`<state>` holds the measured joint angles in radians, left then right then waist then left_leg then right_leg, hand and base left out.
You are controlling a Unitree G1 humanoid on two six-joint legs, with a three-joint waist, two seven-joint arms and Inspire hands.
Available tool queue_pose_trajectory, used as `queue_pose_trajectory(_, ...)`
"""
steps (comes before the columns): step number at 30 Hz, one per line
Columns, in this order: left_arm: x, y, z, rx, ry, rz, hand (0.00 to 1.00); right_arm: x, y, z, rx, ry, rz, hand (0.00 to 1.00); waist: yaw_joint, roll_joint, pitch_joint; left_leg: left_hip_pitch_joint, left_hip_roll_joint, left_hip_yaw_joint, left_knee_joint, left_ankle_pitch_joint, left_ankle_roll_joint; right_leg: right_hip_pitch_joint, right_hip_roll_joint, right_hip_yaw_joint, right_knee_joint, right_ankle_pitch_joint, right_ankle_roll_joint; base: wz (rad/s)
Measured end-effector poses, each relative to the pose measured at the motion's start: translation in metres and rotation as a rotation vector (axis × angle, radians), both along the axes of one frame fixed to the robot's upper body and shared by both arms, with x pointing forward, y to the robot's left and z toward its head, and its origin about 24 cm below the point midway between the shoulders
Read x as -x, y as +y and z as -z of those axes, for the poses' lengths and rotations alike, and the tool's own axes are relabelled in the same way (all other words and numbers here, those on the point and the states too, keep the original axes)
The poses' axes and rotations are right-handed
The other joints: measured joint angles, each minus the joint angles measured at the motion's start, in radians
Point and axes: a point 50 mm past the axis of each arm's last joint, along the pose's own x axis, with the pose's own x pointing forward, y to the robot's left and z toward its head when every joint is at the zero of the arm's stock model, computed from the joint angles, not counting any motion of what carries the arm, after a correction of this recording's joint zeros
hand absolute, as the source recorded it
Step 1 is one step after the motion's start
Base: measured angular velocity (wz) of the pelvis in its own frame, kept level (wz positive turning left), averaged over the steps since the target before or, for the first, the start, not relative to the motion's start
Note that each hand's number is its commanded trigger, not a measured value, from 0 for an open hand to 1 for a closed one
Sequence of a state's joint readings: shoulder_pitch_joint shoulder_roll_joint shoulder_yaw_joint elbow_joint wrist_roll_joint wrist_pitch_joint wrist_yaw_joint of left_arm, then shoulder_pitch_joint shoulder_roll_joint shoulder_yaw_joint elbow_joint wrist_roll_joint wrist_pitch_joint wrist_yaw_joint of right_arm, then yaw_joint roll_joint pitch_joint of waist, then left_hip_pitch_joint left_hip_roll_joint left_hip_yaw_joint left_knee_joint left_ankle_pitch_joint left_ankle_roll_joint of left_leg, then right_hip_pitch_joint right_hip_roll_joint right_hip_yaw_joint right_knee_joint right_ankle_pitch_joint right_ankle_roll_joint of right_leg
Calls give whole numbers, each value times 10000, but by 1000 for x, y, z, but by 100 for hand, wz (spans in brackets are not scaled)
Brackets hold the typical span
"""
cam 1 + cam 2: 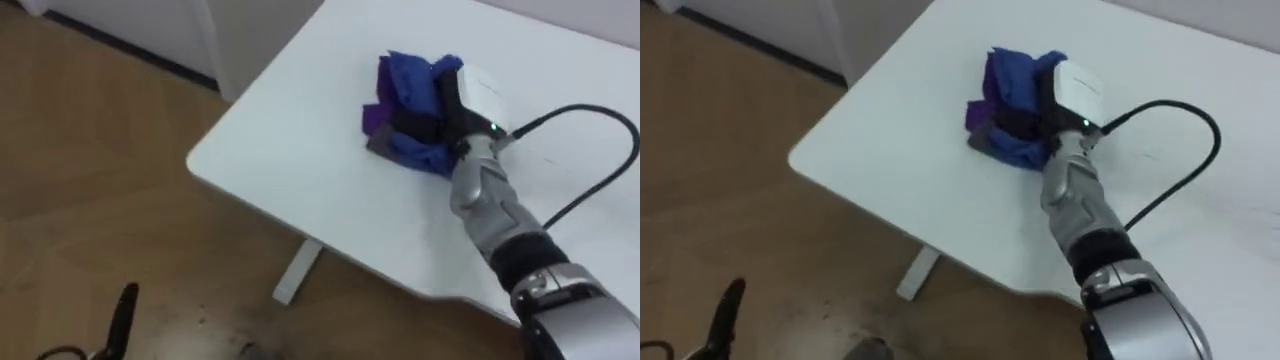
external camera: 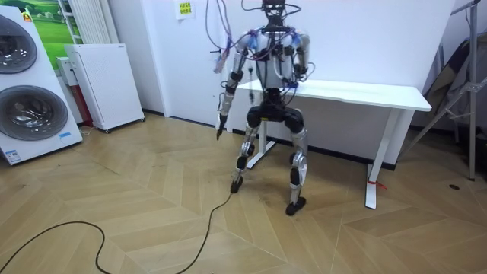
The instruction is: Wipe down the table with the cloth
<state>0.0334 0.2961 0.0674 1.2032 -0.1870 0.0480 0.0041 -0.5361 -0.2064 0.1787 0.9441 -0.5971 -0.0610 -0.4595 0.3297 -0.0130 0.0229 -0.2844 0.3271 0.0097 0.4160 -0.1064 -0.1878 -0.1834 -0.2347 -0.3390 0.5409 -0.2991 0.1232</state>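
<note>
Fingers of the right hand point(image 1: 452, 108) are clenched into a bunched blue cloth point(image 1: 405, 80), dark fingers sunk among its folds, the back of the hand turned up. The cloth lies crumpled on the white table point(image 1: 300, 150), pressed under that hand, somewhat in from the rounded corner at the robot's left. The forearm reaches in from the lower right across the tabletop.

Down at the lower left, the left hand point(image 1: 122, 312) hangs beside the robot over the wooden floor point(image 1: 100, 150), its fingers straight and holding nothing. A white table leg point(image 1: 297, 272) shows under the near edge.

From the room, the robot stands on both feet at the table's end, facing it. Two stacked washing machines point(image 2: 27, 84) and a low white cabinet point(image 2: 103, 84) stand against the wall on the room view's left; what is inside them I cannot tell.
</note>
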Motion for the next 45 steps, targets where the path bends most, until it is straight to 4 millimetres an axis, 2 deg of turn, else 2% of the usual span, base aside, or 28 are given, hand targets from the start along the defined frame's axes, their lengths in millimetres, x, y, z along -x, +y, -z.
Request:
queue_pose_trajectory(2,50,8,3,-216,1204,-497,0,36,-45,25,-94,329,1290,100,-949,-127,-93,379,0,807,-212,510,189,973,151,-329,-576,-185,-28,86)
queue_pose_trajectory(3,59,10,3,-261,1484,-544,0,46,-60,28,-80,366,1802,100,-1214,-145,-108,409,-2,1094,-250,612,203,1167,215,-361,-769,-186,-27,87)
queue_pose_trajectory(5,72,14,1,-385,1850,-804,0,88,-119,35,-34,590,4020,100,-1874,-339,-174,464,-63,2207,-316,674,208,1436,300,-358,-1136,-176,-32,61)
queue_pose_trajectory(6,73,15,0,-425,1799,-872,0,99,-132,38,-125,715,4616,100,-1998,-381,-185,492,-64,2437,-322,670,206,1489,301,-345,-1203,-168,-23,27)
queue_pose_trajectory(7,74,18,-1,-499,1703,-1013,0,124,-153,46,-388,1023,5846,100,-2181,-431,-256,577,-98,2674,-320,642,239,1613,295,-321,-1387,-86,25,5)
queue_pose_trajectory(9,73,21,-3,-696,1660,-889,0,158,-177,52,-482,1462,7143,100,-2432,-479,-289,666,-138,2681,-116,389,353,1910,291,-341,-1666,15,119,0)
queue_pose_trajectory(11,69,23,-5,-882,1458,-596,0,191,-196,53,-451,1659,8197,100,-2515,-398,-303,735,-210,2553,348,-211,363,2114,231,-157,-1886,151,306,-21)
queue_pose_trajectory(13,68,23,-5,-926,1311,-653,0,193,-198,51,-397,1645,8288,100,-2402,-249,-296,959,-507,1924,544,-750,393,2196,188,88,-2160,490,420,-86)
queue_pose_trajectory(14,69,22,-5,-939,1367,-661,0,183,-194,49,-463,1519,8054,100,-2359,-89,-299,1118,-560,1775,678,-1064,373,2210,155,155,-2326,758,470,-111)
queue_pose_trajectory(16,69,19,-2,-1007,1481,-707,0,162,-184,46,-567,1370,7613,100,-2263,95,-239,1392,-749,1774,665,-1282,426,2079,107,438,-2328,1032,503,-105)
queue_pose_trajectory(18,62,10,1,-954,1469,-507,0,135,-170,40,-520,1321,6896,100,-1874,353,-252,1585,-827,1819,607,-1453,494,1770,125,411,-2127,1295,370,-115)
queue_pose_trajectory(20,55,-3,6,-767,1520,-92,0,90,-124,35,-420,1271,4941,100,-1819,511,-254,1705,-1006,1807,346,-1512,585,1434,242,438,-2072,1493,133,-83)
queue_pose_trajectory(21,52,-6,8,-675,1484,-27,0,78,-109,34,-390,1266,4354,100,-1755,522,-248,1705,-1066,1784,309,-1503,620,1318,242,444,-2015,1534,74,-58)
queue_pose_trajectory(23,37,-19,11,-385,1281,403,0,44,-47,30,139,1372,1856,100,-1580,600,-217,1621,-1296,1525,249,-1426,761,1115,263,472,-1916,1600,-64,-22)
queue_pose_trajectory(24,32,-23,12,-309,1190,521,0,37,-34,28,206,1365,1393,100,-1572,610,-212,1537,-1366,1412,288,-1402,801,1089,256,493,-1903,1550,-165,26)
queue_pose_trajectory(25,24,-29,13,-103,1017,638,0,25,-10,23,393,1383,454,100,-1447,558,-195,1470,-1563,1204,377,-1343,897,851,201,716,-1783,1415,-380,34)
queue_pose_trajectory(26,19,-36,15,78,968,830,0,18,6,18,694,1423,-292,100,-1294,596,-157,1352,-1769,1034,466,-1310,998,726,70,772,-1647,1318,-467,36)
queue_pose_trajectory(27,18,-38,16,130,979,936,0,16,11,18,787,1453,-554,100,-1293,614,-137,1302,-1873,904,512,-1304,1058,737,24,773,-1641,1311,-482,52)
queue_pose_trajectory(28,23,-39,16,211,1029,898,0,16,15,19,814,1469,-889,100,-1253,608,-139,1202,-2162,646,510,-1251,1199,788,-123,778,-1649,1261,-566,61)
queue_pose_trajectory(29,32,-37,17,251,1190,670,0,17,14,20,784,1487,-855,100,-1256,592,-151,1193,-2395,567,430,-1196,1352,819,-171,938,-1684,1177,-819,61)
queue_pose_trajectory(32,72,-23,14,35,2164,162,0,36,-12,36,544,1620,-186,100,-1593,442,-163,1201,-2881,309,384,-1193,1702,1331,-183,1225,-2251,1183,-851,56)
queue_pose_trajectory(33,79,-19,13,-61,2345,91,0,43,-17,41,373,1623,35,100,-1692,367,-206,1213,-2943,311,374,-1195,1766,1483,-146,1233,-2402,1182,-775,76)
queue_pose_trajectory(35,93,-5,8,-408,2639,-216,0,69,-44,56,-8,1541,945,100,-2025,228,-283,1288,-3074,336,321,-1262,2025,1928,305,1444,-2906,1222,-443,71)
queue_pose_trajectory(37,96,0,6,-541,2658,-427,0,89,-66,61,-109,1527,1810,100,-2024,190,-291,1554,-3269,411,59,-1242,2189,2035,464,1460,-3091,1386,-159,29)
queue_pose_trajectory(38,97,5,4,-684,2649,-578,0,104,-81,65,-82,1530,2508,100,-2048,181,-347,1706,-3378,411,-149,-1177,2310,2054,689,1460,-3230,1489,-25,18)
queue_pose_trajectory(39,101,7,3,-753,2690,-694,0,112,-90,67,-46,1521,2904,100,-2072,174,-365,1765,-3430,408,-238,-1142,2376,2061,805,1460,-3255,1522,-34,19)
queue_pose_trajectory(41,100,17,-2,-991,2464,-1048,0,141,-117,71,91,1661,4261,100,-2105,79,-490,2025,-3586,424,-610,-1085,2602,2094,981,1447,-3416,1659,-115,11)
queue_pose_trajectory(45,96,20,-4,-950,2238,-1165,0,175,-149,73,597,2167,5469,100,-2196,13,-502,2340,-3768,344,-807,-1199,2924,2322,1238,1392,-3571,1836,-331,3)
